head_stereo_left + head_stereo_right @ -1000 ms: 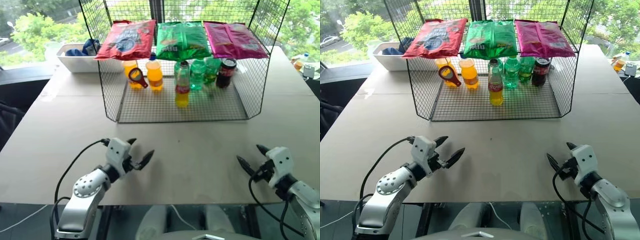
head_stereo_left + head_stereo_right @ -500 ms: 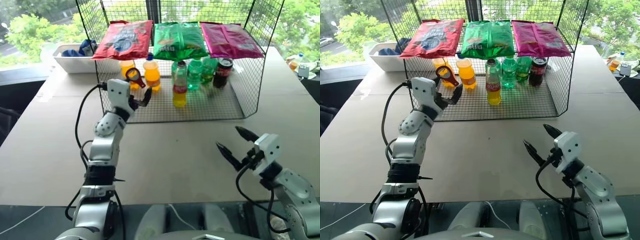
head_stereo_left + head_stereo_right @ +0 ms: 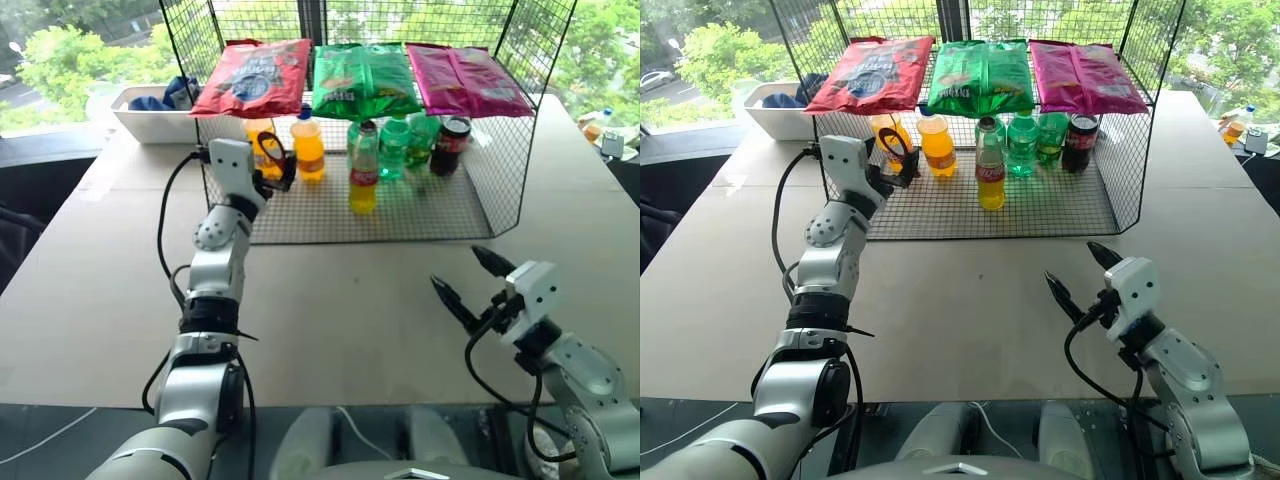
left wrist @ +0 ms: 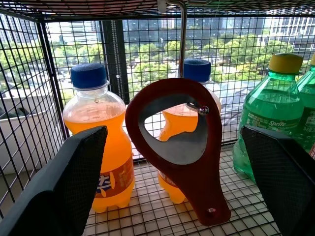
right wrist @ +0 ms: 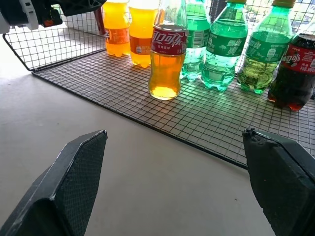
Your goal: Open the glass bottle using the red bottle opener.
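Left gripper (image 4: 172, 162) had its fingers wide, flanking the red bottle opener (image 4: 179, 147), which hung from a hook at the wire rack's (image 3: 520, 195) left end; closing off-centre could swing it into the 2 orange bottles (image 4: 101, 142) just behind. Right gripper (image 3: 472, 278), fingers wide and empty, hovered over the desk (image 3: 340, 320) near its front edge. The glass bottle (image 3: 364, 168) stood mid-rack at the front, green bottles (image 3: 395, 148) crowding behind.

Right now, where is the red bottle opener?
The red bottle opener hangs from a hook at the wire rack's left end, before two orange bottles, between the left tool's fingers.
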`<state>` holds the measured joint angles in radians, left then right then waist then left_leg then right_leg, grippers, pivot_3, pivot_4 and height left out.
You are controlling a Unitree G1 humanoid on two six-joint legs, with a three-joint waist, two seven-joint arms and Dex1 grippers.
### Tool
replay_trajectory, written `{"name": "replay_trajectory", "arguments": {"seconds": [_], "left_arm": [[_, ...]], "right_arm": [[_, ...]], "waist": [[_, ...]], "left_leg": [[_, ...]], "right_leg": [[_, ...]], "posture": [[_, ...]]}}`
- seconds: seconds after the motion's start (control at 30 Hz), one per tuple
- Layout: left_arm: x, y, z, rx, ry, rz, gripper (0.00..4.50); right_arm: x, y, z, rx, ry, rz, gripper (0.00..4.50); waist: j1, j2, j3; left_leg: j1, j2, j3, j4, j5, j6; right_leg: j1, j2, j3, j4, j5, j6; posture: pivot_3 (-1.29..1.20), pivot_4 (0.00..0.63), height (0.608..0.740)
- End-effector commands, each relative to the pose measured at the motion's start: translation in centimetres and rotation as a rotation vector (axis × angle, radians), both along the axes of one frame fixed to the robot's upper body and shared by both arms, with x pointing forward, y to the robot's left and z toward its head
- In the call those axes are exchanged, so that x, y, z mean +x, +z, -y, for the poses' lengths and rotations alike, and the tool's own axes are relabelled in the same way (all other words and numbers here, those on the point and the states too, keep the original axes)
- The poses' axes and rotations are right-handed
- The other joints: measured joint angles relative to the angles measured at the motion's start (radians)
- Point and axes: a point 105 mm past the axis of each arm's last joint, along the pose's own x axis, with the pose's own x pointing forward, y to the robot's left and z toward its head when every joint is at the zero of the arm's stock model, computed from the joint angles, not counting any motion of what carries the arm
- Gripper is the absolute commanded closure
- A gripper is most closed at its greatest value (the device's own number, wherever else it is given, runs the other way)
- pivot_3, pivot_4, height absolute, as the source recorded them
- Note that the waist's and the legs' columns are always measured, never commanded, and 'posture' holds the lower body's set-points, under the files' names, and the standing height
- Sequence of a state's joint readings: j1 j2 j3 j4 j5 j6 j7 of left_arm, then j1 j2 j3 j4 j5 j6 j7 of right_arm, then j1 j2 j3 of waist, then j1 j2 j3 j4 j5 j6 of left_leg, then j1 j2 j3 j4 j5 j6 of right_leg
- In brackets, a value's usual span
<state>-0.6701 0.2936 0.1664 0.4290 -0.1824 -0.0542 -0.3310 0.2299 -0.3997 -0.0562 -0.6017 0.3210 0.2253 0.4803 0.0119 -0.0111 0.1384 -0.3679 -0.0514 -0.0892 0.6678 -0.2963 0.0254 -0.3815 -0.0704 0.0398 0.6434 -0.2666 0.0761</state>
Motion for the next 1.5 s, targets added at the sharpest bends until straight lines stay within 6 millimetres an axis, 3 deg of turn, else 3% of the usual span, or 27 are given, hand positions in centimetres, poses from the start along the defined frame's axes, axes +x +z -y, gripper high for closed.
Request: {"name": "replay_trajectory", "arguments": {"seconds": [0.03,0.4,0.5,0.77,0.8,0.97,1.27,1.37,1.5], "left_arm": [[-0.1,1.8,0.0,0.001,-0.007,0.066,0.00],[0.0,1.4,0.4,0.000,-0.040,0.051,0.00],[-0.1,0.8,0.9,-0.011,-0.084,0.023,0.78],[-0.1,0.5,0.8,-0.084,-0.104,-0.002,4.29],[-0.1,0.5,0.6,-0.101,-0.100,-0.007,4.40],[-0.4,0.6,0.6,-0.237,-0.144,-0.039,4.40],[-2.1,2.6,1.1,-0.658,-0.418,-0.070,4.40],[-2.9,3.3,1.2,-0.758,-0.525,-0.072,4.40],[-3.1,2.5,1.2,-0.740,-0.542,-0.117,4.40]], "right_arm": [[-0.3,1.5,-0.4,0.003,0.005,0.066,0.06],[-0.3,1.4,-0.2,0.000,-0.005,0.065,0.06],[-0.3,1.5,-0.1,-0.002,-0.006,0.066,0.00],[-0.3,1.5,0.0,-0.007,-0.013,0.066,0.00],[-0.3,1.5,0.0,-0.007,-0.015,0.066,0.00],[-0.2,1.4,0.1,-0.007,-0.018,0.066,0.00],[-0.1,1.6,-0.1,-0.001,-0.015,0.079,0.00],[-0.5,2.4,-0.6,0.025,0.036,0.115,0.00],[-1.9,4.3,-2.0,0.137,0.184,0.149,0.00]], "waist": [[0.000,0.000,0.000],[0.000,0.000,0.000],[0.000,0.000,0.000],[0.000,0.000,0.000],[0.000,0.000,0.000],[0.000,0.000,0.000],[-0.002,-0.001,0.000],[-0.002,-0.001,0.000],[-0.002,-0.001,0.001]], "left_leg": [[0.000,0.000,0.000,0.000,0.000,0.000],[0.000,0.000,0.000,0.000,0.000,0.000],[0.000,0.000,0.000,0.000,0.000,0.000],[0.000,0.000,0.000,0.000,0.000,0.000],[0.000,0.000,0.000,0.000,0.000,0.000],[0.000,0.000,0.000,0.000,0.000,0.000],[0.000,0.000,0.000,0.000,0.000,0.000],[0.000,0.000,0.000,0.001,0.000,0.000],[0.000,0.000,0.000,0.001,0.000,0.000]], "right_leg": [[0.000,0.000,0.000,0.000,0.000,0.000],[0.000,0.000,0.000,0.000,0.000,0.000],[0.000,0.000,0.000,0.000,0.000,0.000],[0.000,0.000,0.000,0.000,0.000,0.000],[0.000,0.000,0.000,0.000,0.000,0.000],[0.000,0.000,0.000,0.000,0.000,0.000],[0.000,0.000,0.000,0.000,0.000,0.000],[0.000,0.000,0.000,0.000,0.000,0.000],[0.000,0.000,0.000,0.000,0.000,0.000]], "posture": [[0.00,0.150,0.740],[0.00,0.150,0.740],[0.00,0.150,0.740],[0.00,0.150,0.740],[0.00,0.150,0.740],[0.00,0.150,0.740],[0.00,0.150,0.740],[0.00,0.150,0.740],[0.00,0.150,0.740]]}}
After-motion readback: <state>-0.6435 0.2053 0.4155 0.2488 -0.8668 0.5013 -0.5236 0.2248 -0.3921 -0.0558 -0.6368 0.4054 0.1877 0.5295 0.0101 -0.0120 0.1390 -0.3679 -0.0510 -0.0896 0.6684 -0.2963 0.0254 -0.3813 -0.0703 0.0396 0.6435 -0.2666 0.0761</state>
